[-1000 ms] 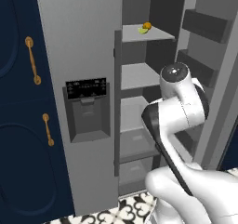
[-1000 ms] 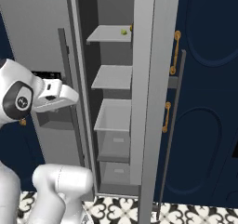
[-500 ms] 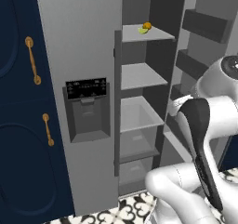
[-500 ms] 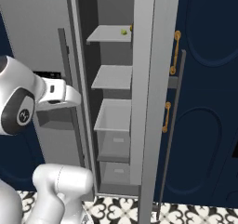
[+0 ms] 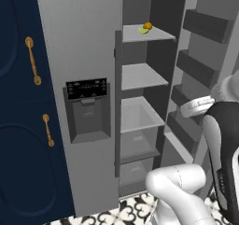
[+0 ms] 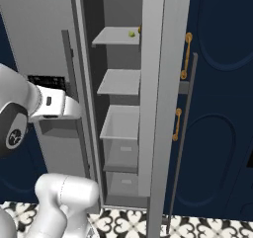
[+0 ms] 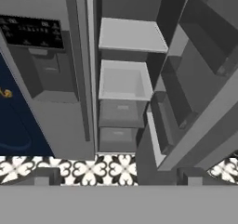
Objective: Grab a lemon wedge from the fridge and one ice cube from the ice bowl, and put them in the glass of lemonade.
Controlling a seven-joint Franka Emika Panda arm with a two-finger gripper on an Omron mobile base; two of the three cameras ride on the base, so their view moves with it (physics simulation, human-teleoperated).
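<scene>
The grey fridge (image 5: 79,32) stands with its right door swung open. On its top shelf lies the tiny yellow-green lemon wedge (image 5: 143,31) (image 6: 131,34), next to a small orange piece (image 5: 148,25). My gripper (image 7: 116,177) is open, with its dark fingertips (image 7: 44,175) far apart and nothing between them. It hangs well back from the shelves and low, looking into the fridge at the middle shelf (image 7: 132,35) and the bin (image 7: 123,81) under it. The ice bowl and the glass of lemonade are out of view.
The open door's shelves (image 5: 205,28) jut out on the right of the opening. The black dispenser panel (image 5: 86,88) is on the shut left door. Navy cupboards with brass handles (image 5: 32,60) (image 6: 187,54) flank the fridge. Patterned floor tiles (image 7: 111,167) lie below.
My arm has swung away from the front of the fridge opening, rightwards in the left base view and leftwards in the right base view. The fridge and the lemon wedge have not moved.
</scene>
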